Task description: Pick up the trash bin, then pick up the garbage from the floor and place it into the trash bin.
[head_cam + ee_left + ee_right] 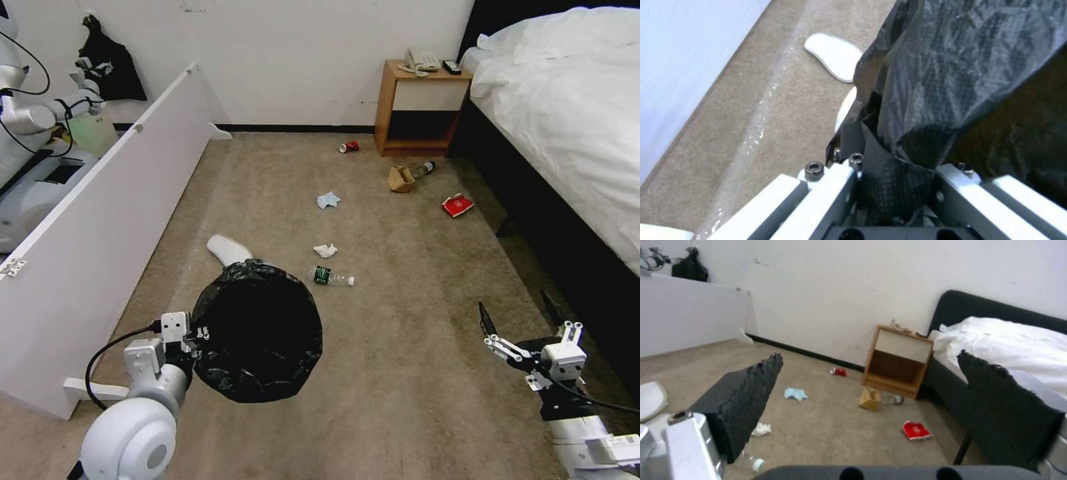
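Your left gripper (197, 333) clamps the black-bagged rim of the trash bin (260, 330), held above the carpet (400, 373) at seven o'clock. Your right gripper (517, 320) hovers at four o'clock, jaws wide. Beyond lie a slipper (227, 249), bottle (331, 276), tissue (325, 250) and face mask (327, 199).

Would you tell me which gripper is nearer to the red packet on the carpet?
Right. The right gripper hangs open over bare carpet, on the packet's side. The left gripper is farther, clamped on the trash bin rim. The red packet lies by the bed.

Head high overlooking carpet (400, 373), wrists low, close
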{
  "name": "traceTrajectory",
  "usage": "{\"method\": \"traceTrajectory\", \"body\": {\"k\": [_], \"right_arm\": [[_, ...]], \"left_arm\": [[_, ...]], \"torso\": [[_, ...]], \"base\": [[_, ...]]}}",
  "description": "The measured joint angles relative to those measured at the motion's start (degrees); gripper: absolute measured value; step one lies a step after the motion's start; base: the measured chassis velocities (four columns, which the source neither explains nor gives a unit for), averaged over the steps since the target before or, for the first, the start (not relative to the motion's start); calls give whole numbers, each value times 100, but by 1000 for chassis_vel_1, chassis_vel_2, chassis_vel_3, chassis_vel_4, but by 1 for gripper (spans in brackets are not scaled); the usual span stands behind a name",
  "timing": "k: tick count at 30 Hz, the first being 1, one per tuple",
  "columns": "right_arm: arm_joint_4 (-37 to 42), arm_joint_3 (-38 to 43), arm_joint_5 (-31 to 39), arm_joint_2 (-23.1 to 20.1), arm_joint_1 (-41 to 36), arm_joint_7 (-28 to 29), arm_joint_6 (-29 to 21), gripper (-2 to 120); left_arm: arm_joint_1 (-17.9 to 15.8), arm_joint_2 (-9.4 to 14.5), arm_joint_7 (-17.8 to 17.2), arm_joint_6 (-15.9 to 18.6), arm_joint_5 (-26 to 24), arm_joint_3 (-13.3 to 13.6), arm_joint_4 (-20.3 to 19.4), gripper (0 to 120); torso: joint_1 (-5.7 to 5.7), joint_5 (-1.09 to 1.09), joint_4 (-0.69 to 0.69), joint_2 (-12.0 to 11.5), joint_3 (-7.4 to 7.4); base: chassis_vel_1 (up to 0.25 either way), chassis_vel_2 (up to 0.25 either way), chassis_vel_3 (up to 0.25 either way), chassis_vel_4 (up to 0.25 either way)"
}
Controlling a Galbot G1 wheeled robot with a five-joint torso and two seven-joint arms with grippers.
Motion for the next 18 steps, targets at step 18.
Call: {"method": "traceTrajectory", "body": {"k": [18], "right_arm": [[-91,-92,30,-37,89,53,-97,100]], "left_arm": [[431,-530,331,-413,1130,-115,-82,1]], "torso": [[0,1,0,0,0]], "base": [[0,0,0,0]]}}
